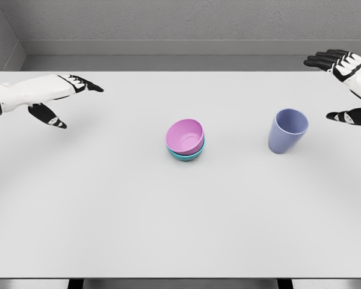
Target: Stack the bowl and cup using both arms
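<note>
On my white desk (108, 229), a pink plastic bowl (185, 135) sits nested in a teal bowl (186, 155); the lavender plastic cup (287, 130) stands right, awaiting stacking. My left hand (63, 99) and right hand (347, 84) hover, fingers spread, empty.

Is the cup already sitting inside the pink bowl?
No, the blue cup stands upright on the table, apart and to the right of the pink bowl, which sits nested in a teal bowl.
</note>
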